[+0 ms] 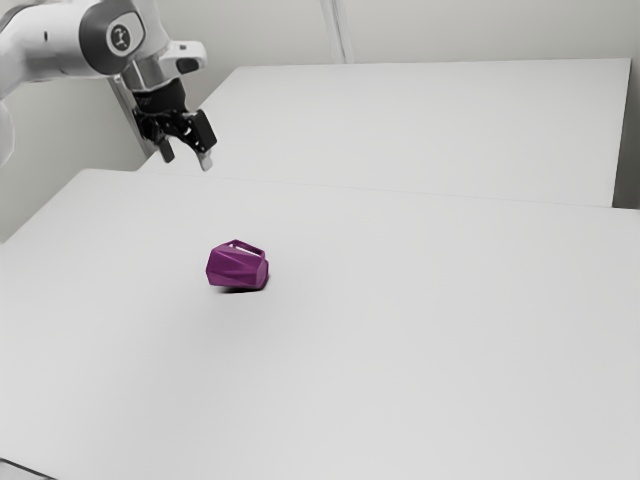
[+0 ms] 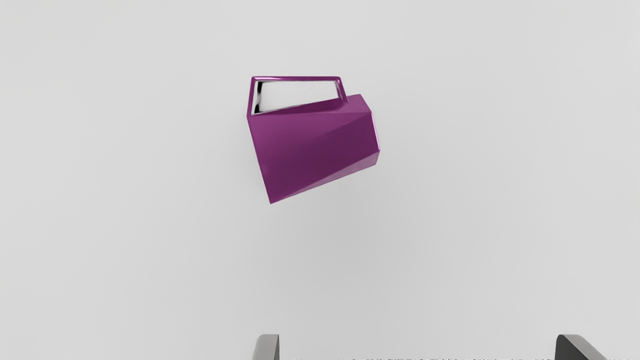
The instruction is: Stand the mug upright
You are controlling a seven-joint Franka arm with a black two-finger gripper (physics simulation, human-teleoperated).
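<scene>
Purple is the colour of the mug [image 1: 235, 270], and it lies on its side on the white table [image 1: 420, 350], a bit left of the middle of the exterior view. Its long way runs almost flat across that view, dipping a little toward the right. The wide end points to the exterior view's left, and the thin end points to the exterior view's right. Its handle [image 2: 296, 78] sticks out on the upper side in the exterior view. From the wrist view, the mug's long way goes mostly along a line from one finger to the other, on a small slant, and the handle is on the side away from the fingers.

I count one mug with one handle, one arm [image 1: 55, 52], and two fingers [image 2: 268, 347]. One more white table [image 1: 430, 120] is at the top of the exterior view.

My gripper [image 1: 187, 158] is in the upper left of the exterior view, up above the table. Its two fingers are wide apart, with nothing between them. They touch nothing, and the mug is well apart from them.
</scene>
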